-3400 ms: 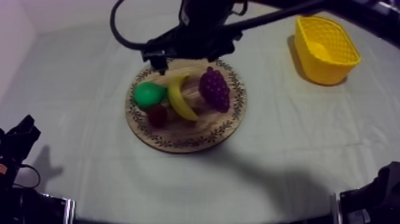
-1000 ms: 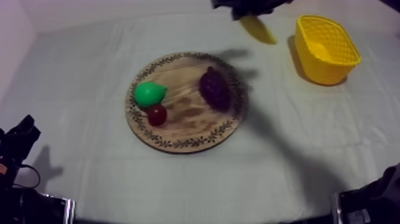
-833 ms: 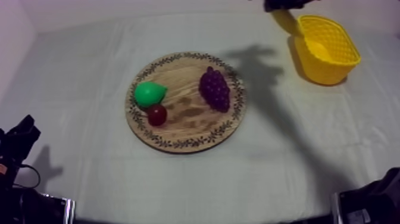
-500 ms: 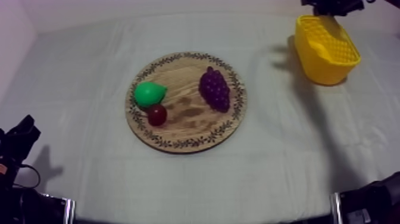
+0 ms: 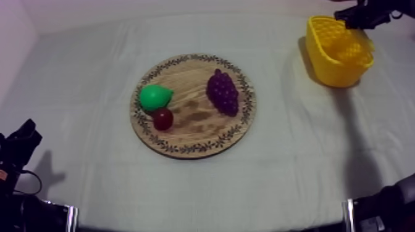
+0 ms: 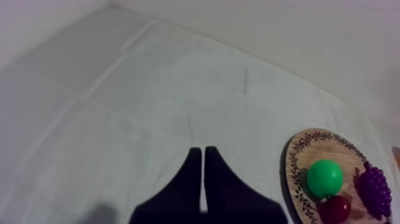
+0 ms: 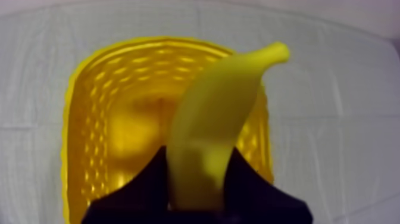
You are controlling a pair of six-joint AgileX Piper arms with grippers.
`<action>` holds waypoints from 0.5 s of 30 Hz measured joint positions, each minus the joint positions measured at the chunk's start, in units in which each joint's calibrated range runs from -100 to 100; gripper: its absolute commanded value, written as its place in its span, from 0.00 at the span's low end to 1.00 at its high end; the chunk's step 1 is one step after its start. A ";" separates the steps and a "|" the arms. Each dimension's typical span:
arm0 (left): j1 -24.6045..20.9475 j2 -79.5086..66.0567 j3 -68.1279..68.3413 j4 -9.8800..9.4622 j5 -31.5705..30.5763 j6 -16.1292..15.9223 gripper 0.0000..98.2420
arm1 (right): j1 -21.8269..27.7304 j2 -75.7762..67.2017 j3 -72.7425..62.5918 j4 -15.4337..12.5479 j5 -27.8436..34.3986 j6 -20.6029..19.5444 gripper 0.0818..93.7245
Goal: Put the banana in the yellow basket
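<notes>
**A:** The right fingers are opening around the banana's lower end. The fruit stands up over the basket, with its tip leaning out past the rim. The left fingers lie together in a narrow wedge over the bare bench, beside the board.

**B:** What could spoil it?

**A:** Let go from there, the banana might catch the rim and tip out onto the bench, or lodge across the top.

**B:** Anything unclear?

**A:** How high it hangs over the basket, and whether the fingers still hold it, since the contact is cut off. From above, the arm crosses the basket's far corner, and yellow against yellow hides the banana.
</notes>
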 measured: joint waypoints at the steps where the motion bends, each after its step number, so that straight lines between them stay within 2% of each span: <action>1: 0.00 0.00 0.00 0.00 0.00 0.00 0.00 | 0.00 0.91 0.00 -0.06 -0.58 -0.01 0.21; 5: 0.00 0.00 0.00 0.00 0.00 0.00 0.00 | -0.08 4.35 -0.23 0.07 -2.58 -0.65 0.49; 9: 0.00 0.00 0.00 0.00 0.00 0.00 0.00 | -0.11 7.26 -0.45 1.49 -2.66 -1.27 0.65; 12: 0.00 0.00 0.00 0.00 0.00 0.00 0.00 | -0.11 8.44 -0.59 1.25 -2.66 -0.95 0.67; 15: 0.00 0.00 0.00 0.00 0.00 0.00 0.00 | 0.19 7.38 0.16 -0.61 -4.01 0.42 0.54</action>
